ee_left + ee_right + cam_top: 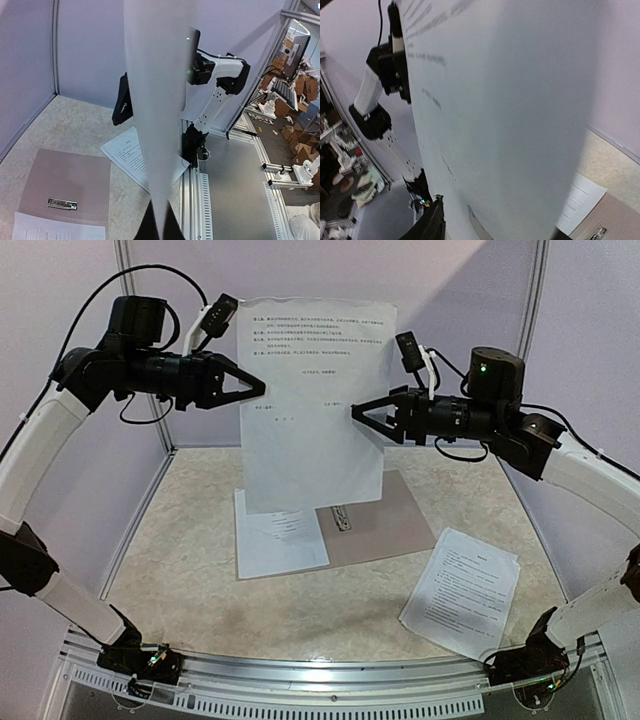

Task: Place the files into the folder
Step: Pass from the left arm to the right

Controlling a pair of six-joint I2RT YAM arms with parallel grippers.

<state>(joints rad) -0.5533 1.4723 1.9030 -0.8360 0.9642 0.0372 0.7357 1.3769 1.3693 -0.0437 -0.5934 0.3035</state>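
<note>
Left gripper (262, 390) is clenched on the sheet (310, 440), which hangs upright mid-frame over the open folder (395, 510) lying flat below. Right gripper (356, 412) straddles the sheet's right edge; I cannot tell if it grips.

Risks: pinched at one edge, the sheet may swing or curl and miss the folder or snag the clip (342, 518). Opposed pulls could tear it.

Writing: black printed lines, too small to read. No brands seen.

Held file (310, 390): we see thin, smooth, matt white paper.
Folder (390, 515): we see matt tan card.
Clip (342, 519): shiny silver metal.
Counter (200, 570): smooth, speckled beige, stone-like to us.
Left pincer (263, 391): matt black plastic.
Rail (330, 675): ribbed pale metal.
</note>
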